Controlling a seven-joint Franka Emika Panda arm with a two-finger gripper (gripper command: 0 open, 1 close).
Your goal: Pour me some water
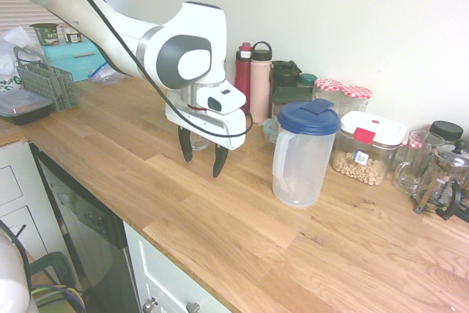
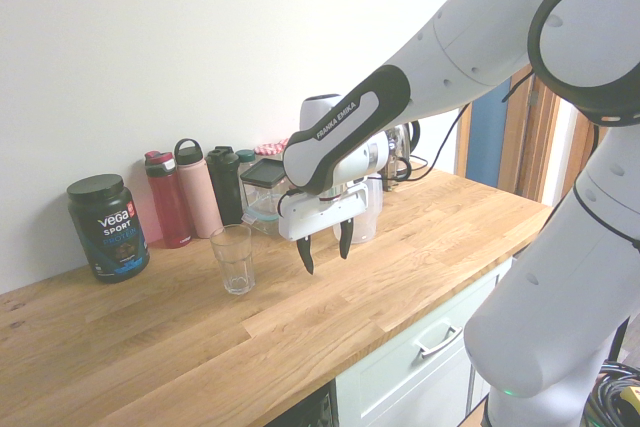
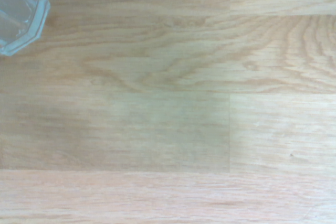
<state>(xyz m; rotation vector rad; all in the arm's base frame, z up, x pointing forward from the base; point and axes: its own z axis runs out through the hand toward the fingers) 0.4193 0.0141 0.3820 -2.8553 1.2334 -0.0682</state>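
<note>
You've got end effector above table, fingers apart, nothing between. To its side, your clear glass stands upright. Behind glass: red bottle, pink bottle. Dark Vega Sport tub stands beside red bottle. Translucent pitcher sits partly hidden behind end effector.

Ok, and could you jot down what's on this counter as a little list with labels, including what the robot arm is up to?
place: wooden counter along a white wall
pitcher: clear plastic, blue lid, upright
glass: empty-looking, upright
fingers: apart, nothing between them, above the counter
bottles: one red, one pink, side by side
black tub: beside the red bottle
snack box: white lid, red clasp, near the pitcher
french press: past the snack box
pouring: not started
</note>
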